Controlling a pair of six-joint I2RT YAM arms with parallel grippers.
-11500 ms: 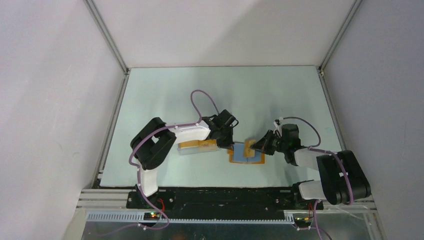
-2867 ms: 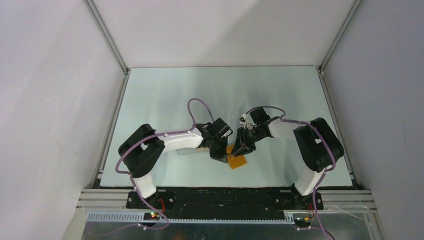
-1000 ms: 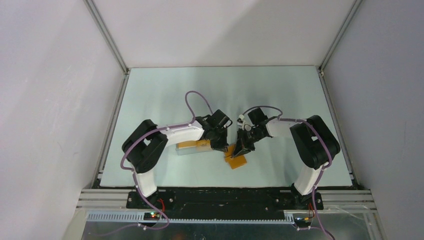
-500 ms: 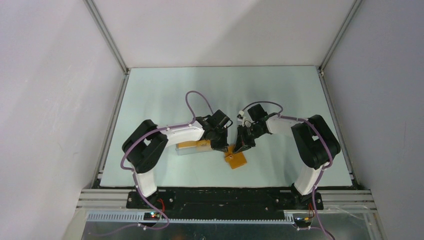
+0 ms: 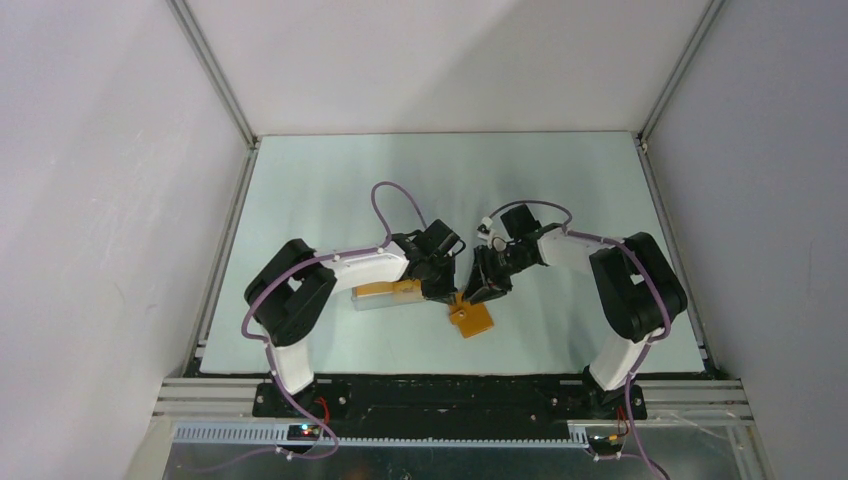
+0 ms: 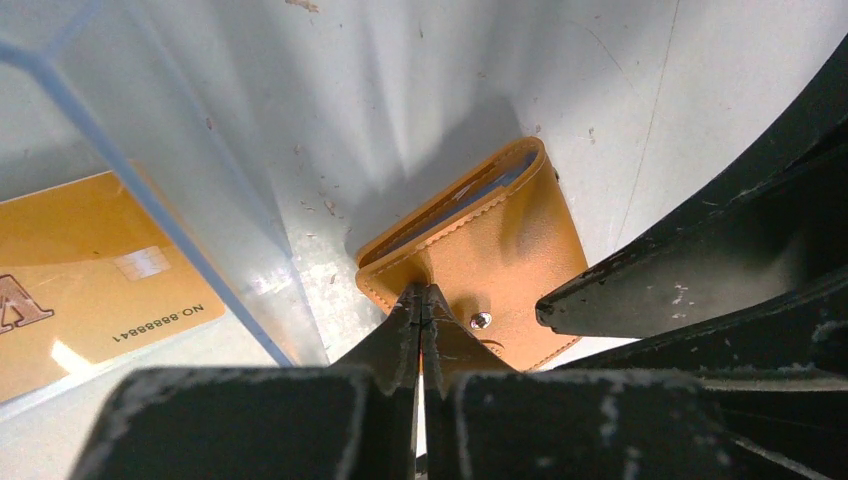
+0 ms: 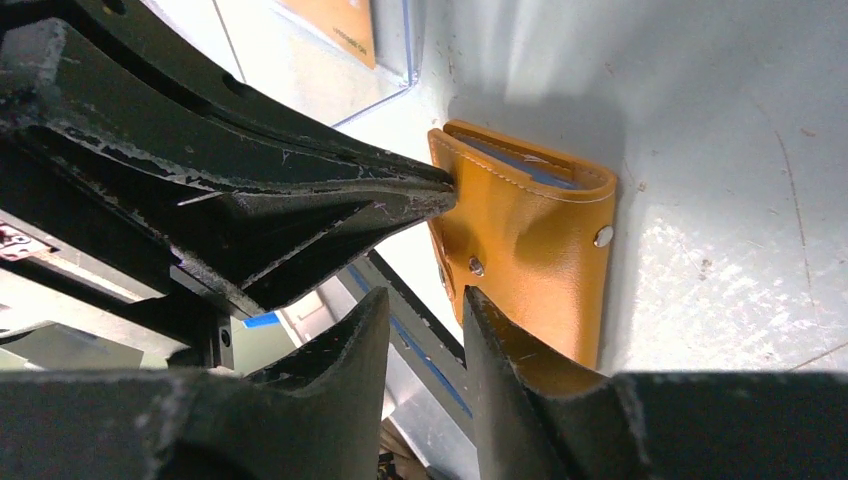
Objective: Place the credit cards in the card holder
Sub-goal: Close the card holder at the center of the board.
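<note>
The card holder (image 5: 472,318) is an orange-tan wallet, folded shut on the table, with blue-grey lining showing at its open edge (image 6: 470,195). One golden-orange credit card (image 6: 90,290) lies inside the clear plastic box (image 5: 385,296). My left gripper (image 6: 420,300) is shut, with its tips on the wallet's corner (image 6: 490,260). My right gripper (image 7: 425,300) is slightly open and empty. Its fingers (image 7: 500,330) hover above the wallet. In the top view the left gripper (image 5: 450,295) and the right gripper (image 5: 480,293) meet just above the wallet.
The clear box's corner (image 7: 400,70) stands close to the left of the wallet, under the left arm. The two grippers crowd each other over the wallet. Grey walls and metal rails (image 5: 215,270) bound the mat.
11.5 s ago the wallet lay open, showing its blue inside; it is now folded shut. Over the last second my right gripper drew slightly up and back. The left gripper barely moved.
</note>
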